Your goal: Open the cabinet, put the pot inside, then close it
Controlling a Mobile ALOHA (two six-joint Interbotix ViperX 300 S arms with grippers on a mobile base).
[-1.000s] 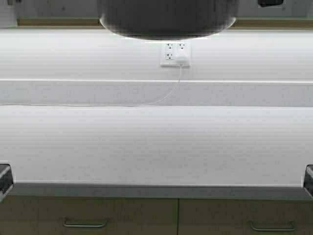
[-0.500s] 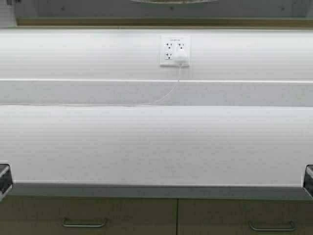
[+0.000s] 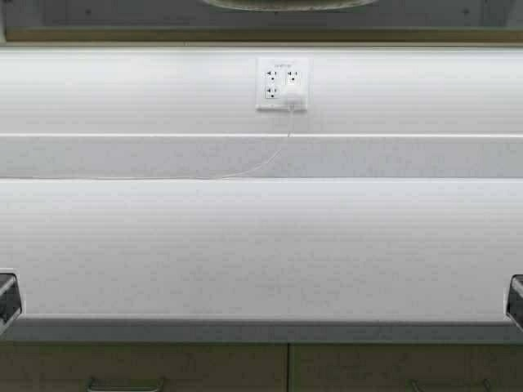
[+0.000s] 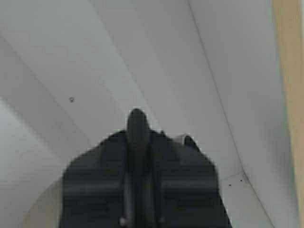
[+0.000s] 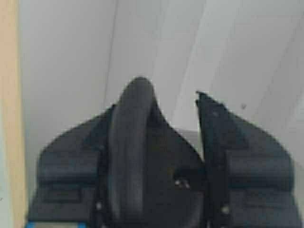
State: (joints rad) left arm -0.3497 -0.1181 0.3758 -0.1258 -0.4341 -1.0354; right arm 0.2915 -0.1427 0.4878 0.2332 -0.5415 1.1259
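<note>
Pot (image 3: 286, 3) high at cabinet (image 3: 122, 35) mouth, well above bench (image 3: 261, 245). We judge it rigid, heavy, slick-walled; the 2 loop handles are safest holds. Left end effector (image 4: 137, 137) pinching 1 handle, right end effector (image 5: 159, 133) pinching other.

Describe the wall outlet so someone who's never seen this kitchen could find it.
Start at the long white counter and look up the white wall behind it. The outlet is a white plate just right of centre, under the cabinet. It alone trails a thin white cord leftward.
</note>
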